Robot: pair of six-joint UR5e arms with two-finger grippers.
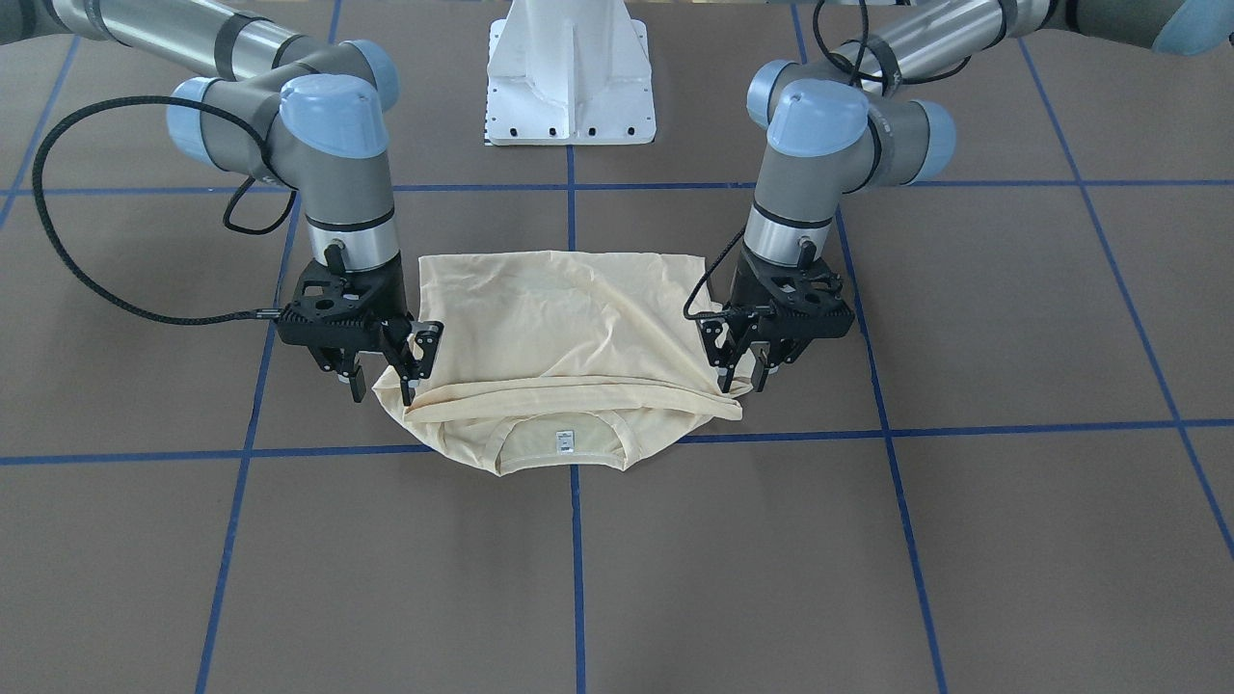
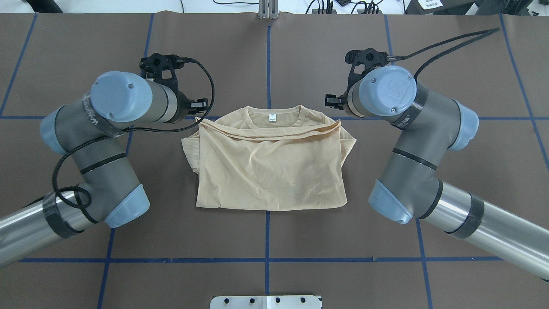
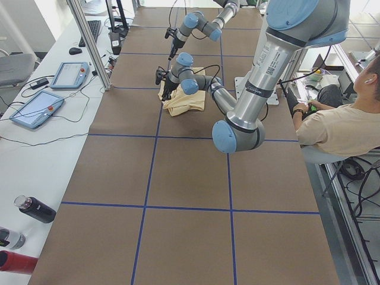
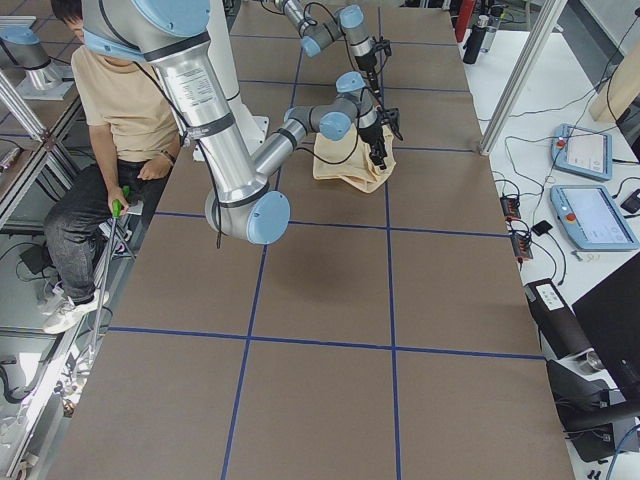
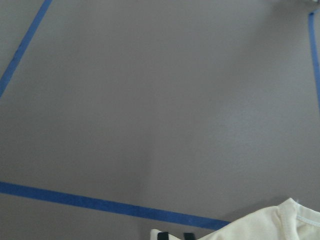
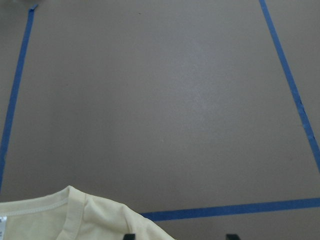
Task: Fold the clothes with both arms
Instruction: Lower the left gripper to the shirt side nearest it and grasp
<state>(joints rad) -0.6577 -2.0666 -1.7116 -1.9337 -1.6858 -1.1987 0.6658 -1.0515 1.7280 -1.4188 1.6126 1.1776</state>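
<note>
The pale cream shirt (image 1: 569, 328) (image 2: 270, 171) lies folded in half on the brown table. Its lower half is laid up over the chest and the collar with its white neck label (image 1: 562, 441) stays uncovered. The print is hidden. My left gripper (image 1: 744, 371) hangs at the fold's corner on that side. In its wrist view the gripper (image 5: 173, 235) shows a narrow gap over the cloth edge (image 5: 280, 225). My right gripper (image 1: 384, 386) stands at the opposite corner, and its wrist view shows it (image 6: 180, 236) about half open beside the collar (image 6: 75, 215).
The white base pedestal (image 1: 571, 77) stands behind the shirt. Blue tape lines (image 2: 268, 259) grid the brown table. A seated person (image 3: 338, 124) is at the robot's side. Tablets (image 3: 35, 107) and bottles (image 3: 35, 209) lie on the white side bench.
</note>
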